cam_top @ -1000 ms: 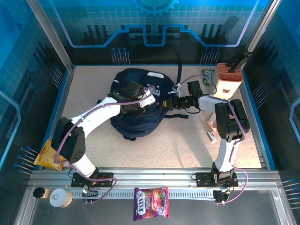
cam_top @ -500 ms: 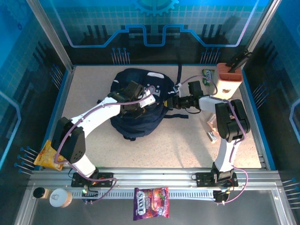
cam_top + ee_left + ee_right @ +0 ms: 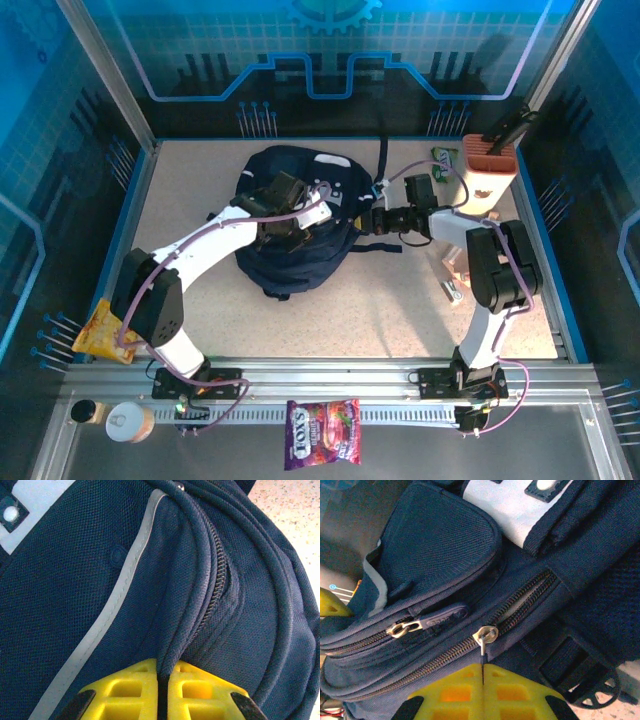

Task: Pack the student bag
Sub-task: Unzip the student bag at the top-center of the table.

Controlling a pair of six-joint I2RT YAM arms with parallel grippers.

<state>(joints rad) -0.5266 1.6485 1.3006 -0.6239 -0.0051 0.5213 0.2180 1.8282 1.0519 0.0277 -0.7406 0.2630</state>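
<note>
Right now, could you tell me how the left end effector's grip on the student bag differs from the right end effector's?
The left end effector pinches a fold of navy fabric beside a zipper, while the right end effector pinches a thin metal zipper pull. The left one sits over the top of the student bag; the right one meets its edge from the side. Both are yellow and shut on the bag.

The student bag (image 3: pixel 290 265) is dark navy with pale grey stripes and patches.
</note>
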